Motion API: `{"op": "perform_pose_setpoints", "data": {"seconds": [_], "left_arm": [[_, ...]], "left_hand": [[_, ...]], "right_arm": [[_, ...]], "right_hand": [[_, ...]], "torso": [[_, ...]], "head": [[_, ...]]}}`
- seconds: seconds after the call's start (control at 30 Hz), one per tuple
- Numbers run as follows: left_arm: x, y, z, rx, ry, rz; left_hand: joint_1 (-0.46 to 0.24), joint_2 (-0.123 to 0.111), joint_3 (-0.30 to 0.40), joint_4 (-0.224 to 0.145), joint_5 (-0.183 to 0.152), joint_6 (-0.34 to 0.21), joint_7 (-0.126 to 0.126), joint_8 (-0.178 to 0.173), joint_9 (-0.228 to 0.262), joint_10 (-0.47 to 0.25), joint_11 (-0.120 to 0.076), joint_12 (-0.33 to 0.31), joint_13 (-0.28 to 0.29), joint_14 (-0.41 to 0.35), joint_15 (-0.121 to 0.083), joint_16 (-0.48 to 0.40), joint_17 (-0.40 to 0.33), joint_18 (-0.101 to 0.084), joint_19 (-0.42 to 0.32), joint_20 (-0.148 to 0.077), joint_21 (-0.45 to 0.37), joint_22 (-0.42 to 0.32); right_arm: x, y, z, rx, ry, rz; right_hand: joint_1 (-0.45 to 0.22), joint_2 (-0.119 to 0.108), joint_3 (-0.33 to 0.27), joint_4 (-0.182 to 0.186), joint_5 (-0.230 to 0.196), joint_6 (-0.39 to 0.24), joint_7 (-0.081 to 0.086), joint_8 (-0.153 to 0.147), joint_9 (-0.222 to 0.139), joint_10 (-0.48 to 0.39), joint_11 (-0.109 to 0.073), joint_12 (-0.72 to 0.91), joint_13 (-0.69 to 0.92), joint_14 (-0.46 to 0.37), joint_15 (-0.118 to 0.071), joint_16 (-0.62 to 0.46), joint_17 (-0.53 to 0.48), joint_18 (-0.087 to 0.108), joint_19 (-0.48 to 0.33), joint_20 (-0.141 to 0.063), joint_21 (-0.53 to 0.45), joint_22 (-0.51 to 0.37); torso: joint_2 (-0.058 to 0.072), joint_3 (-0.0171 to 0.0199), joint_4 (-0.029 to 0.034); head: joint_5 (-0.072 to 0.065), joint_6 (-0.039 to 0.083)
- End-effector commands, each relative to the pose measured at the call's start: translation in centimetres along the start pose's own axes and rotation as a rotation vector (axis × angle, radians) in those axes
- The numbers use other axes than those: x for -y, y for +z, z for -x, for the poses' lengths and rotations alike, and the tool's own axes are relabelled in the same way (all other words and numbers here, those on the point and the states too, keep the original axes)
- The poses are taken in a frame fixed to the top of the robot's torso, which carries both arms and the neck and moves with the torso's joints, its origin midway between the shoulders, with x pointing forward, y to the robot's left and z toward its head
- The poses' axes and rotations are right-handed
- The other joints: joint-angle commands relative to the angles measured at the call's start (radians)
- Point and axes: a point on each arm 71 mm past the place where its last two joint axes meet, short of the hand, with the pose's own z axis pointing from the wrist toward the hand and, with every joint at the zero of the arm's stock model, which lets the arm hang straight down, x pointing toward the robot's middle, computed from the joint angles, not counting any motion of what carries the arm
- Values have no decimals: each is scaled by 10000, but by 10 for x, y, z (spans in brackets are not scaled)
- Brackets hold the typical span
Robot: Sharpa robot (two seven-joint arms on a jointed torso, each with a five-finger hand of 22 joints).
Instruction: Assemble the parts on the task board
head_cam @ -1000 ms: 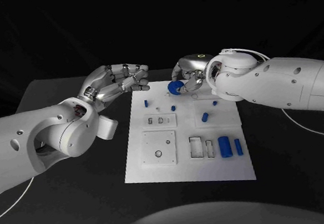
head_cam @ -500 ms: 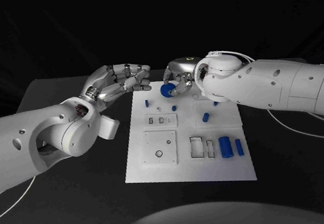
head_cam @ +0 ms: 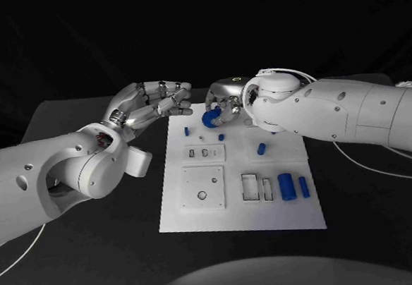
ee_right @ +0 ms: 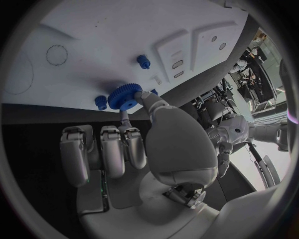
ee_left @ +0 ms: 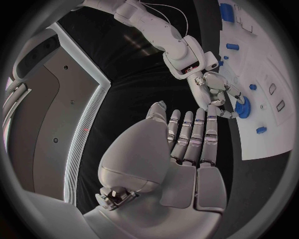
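Note:
The white task board (head_cam: 238,213) lies in the middle of the black table. My right hand (head_cam: 225,99) hovers over the board's far left part and pinches a blue gear (head_cam: 211,117) between the thumb and a finger. The right wrist view shows the gear (ee_right: 124,97) close above the board (ee_right: 93,40), beside a small blue peg (ee_right: 101,102). My left hand (head_cam: 150,106) hangs just off the board's far left corner, holding nothing. In the left wrist view its fingers (ee_left: 187,134) lie straight, facing the right hand (ee_left: 215,92) and the gear (ee_left: 241,107).
Small blue pegs (head_cam: 262,149) stand in the board's middle. Two blue cylinders (head_cam: 286,186) lie near its right edge, next to rectangular slots (head_cam: 256,187). A square plate with a hole (head_cam: 202,188) sits at the near left. A white cable (head_cam: 394,167) trails from the right arm.
My right hand has carried the blue gear to the left, toward the board's far left corner and the left hand. The left hand has stayed in place.

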Motion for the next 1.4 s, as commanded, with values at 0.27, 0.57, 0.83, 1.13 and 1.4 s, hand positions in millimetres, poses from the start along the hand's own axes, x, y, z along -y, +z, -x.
{"op": "perform_pose_setpoints", "data": {"seconds": [0.27,0.57,0.83,1.13,1.4], "left_arm": [[1,1,-3,-123,-74,-59],[1,1,-3,-124,-76,-50],[1,1,-3,-137,-78,-22],[0,1,-3,-143,-81,5],[0,2,-4,-179,-93,24]], "left_hand": [[-8,98,3,13,45,5,37,39,-10,22,56,62,-12,-9,66,68,-17,-87,76,6,-19,-9],[-13,94,-8,15,41,7,46,50,-10,33,66,72,-13,0,69,85,-21,-92,80,4,-16,-8],[-15,95,-9,16,41,7,47,51,-10,34,67,74,-13,1,69,88,-22,-92,81,3,-16,-8],[-15,95,-9,16,41,7,47,51,-10,34,67,74,-13,1,69,88,-22,-92,81,3,-16,-8],[-18,98,-12,18,41,7,52,55,-11,35,69,76,-14,0,70,93,-24,-95,81,3,-15,-7]], "right_arm": [[3,1,-8,-476,-224,-209],[9,-1,-7,-333,-242,-371],[12,-3,-8,-299,-120,-367],[16,-11,-9,-175,240,-111],[22,-18,-8,203,366,-29]], "right_hand": [[60,-70,254,-38,-58,-253,124,-453,-481,1048,107,38,2632,1025,116,35,2627,23,492,125,-116,2409],[90,-35,325,-57,-2,-178,129,-472,-557,1048,119,38,2632,1025,126,35,2627,38,443,136,-160,2389],[-41,-47,196,-32,-1731,-1248,-44,-539,-1162,1048,-60,38,2632,1025,-8,35,2627,64,362,67,-237,2357],[-612,125,-683,423,-4444,-1507,-317,-497,-1750,1048,-304,38,2632,1025,-217,35,2627,84,297,-159,-313,2330],[-645,201,-819,490,-4570,-1334,-325,-444,-1817,1048,-313,38,2632,1025,-227,35,2627,104,229,-174,-380,2303]], "torso": [[1,4,3],[1,-1,-3],[-4,1,-5],[-1,0,-5],[0,5,-5]], "head": [[5,0],[-5,0],[8,0],[32,0],[22,0]]}}
